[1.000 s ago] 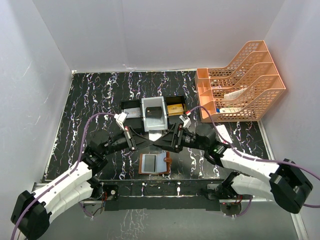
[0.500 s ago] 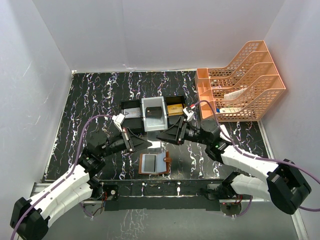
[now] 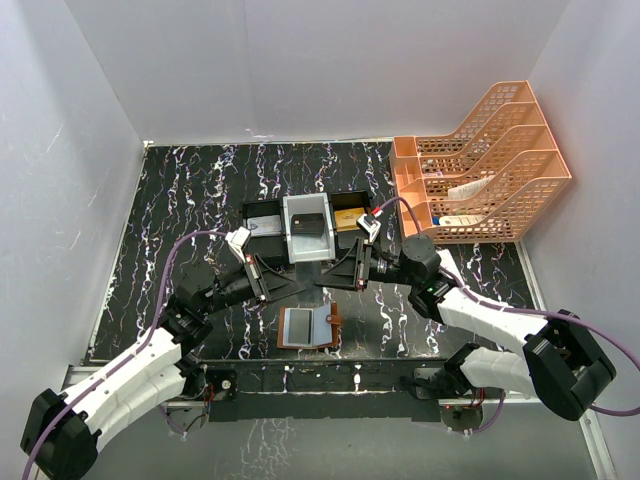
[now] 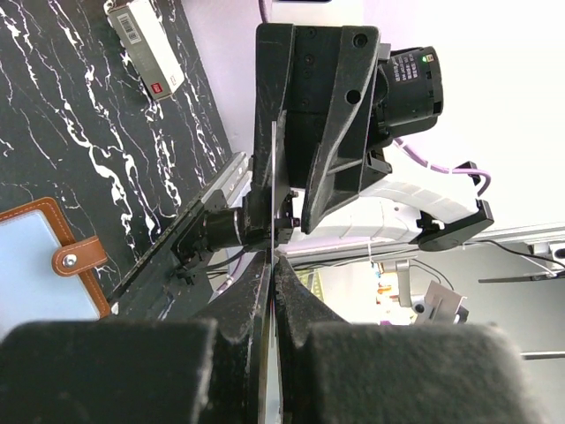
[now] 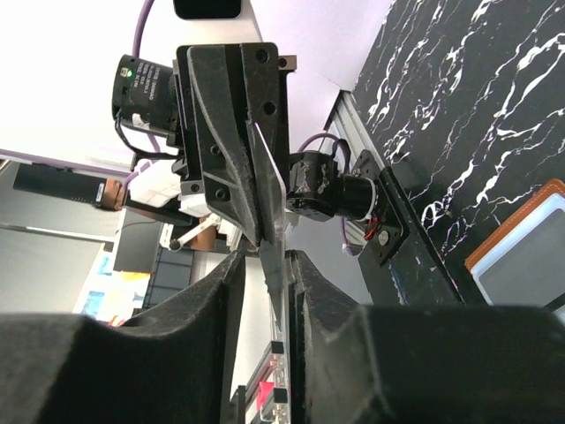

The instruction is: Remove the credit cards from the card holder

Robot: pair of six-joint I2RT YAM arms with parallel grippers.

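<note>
One credit card (image 5: 269, 231) is up in the air, held flat between the two arms, so the left wrist view shows it only as a thin line. In the top view it sits over the strip of table (image 3: 190, 200) between the card holder (image 3: 310, 327) and the compartment tray (image 3: 308, 225).

The left claw (image 3: 299, 288) is pressed together on one end of the card. The right claw (image 3: 323, 280) has a finger on each side of the other end. A sliver of light shows beside the card in the right wrist view, and I cannot tell whether this claw actually grips it.

The card holder lies spread open and flat on the table just nearer the arm bases. Its pale grey-blue inside faces up and its brown clasp tab (image 3: 336, 321) sticks out on the right edge (whether that pale panel is a pocket or another card is not clear).

The tray holds a gold block (image 3: 348, 218) in its right compartment. An orange mesh file rack (image 3: 485, 165) stands at the far right corner. A white box with a barcode and a red mark (image 4: 146, 44) lies on the table, well apart from the holder.
</note>
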